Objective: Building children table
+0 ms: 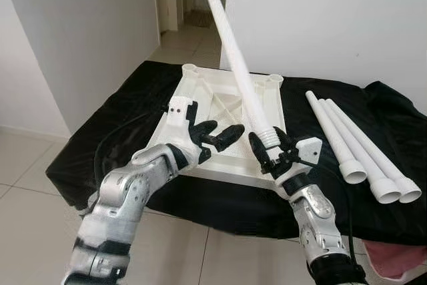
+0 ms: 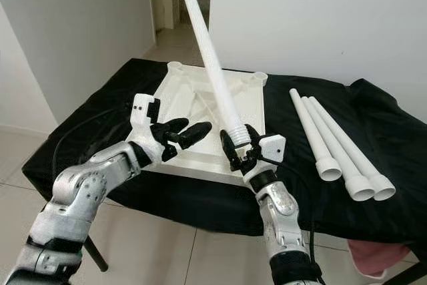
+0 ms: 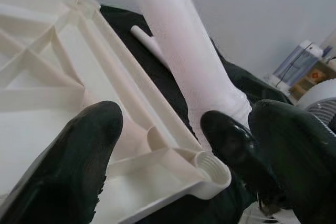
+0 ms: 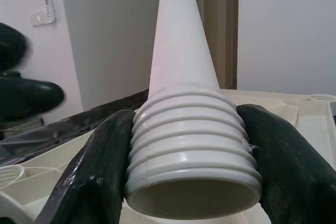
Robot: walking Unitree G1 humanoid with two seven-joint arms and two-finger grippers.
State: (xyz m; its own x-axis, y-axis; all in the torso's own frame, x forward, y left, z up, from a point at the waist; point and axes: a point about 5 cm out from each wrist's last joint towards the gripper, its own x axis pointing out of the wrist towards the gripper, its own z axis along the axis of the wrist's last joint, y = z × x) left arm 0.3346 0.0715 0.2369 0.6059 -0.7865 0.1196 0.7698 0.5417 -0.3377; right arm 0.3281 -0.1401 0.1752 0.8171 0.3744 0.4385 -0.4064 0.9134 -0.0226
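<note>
The left gripper (image 1: 220,137) hovers over the near left part of the tabletop (image 1: 200,108), fingers spread and holding nothing, tips pointing toward the leg (image 1: 239,65). The white tabletop lies upside down on a black cloth (image 1: 133,98). At the tabletop's near right corner, the right gripper (image 1: 272,146) pinches the leg's threaded end between its fingers; the leg tilts up and away above the tabletop. To the right of the tabletop, three spare legs (image 1: 357,148) lie side by side on the cloth.
</note>
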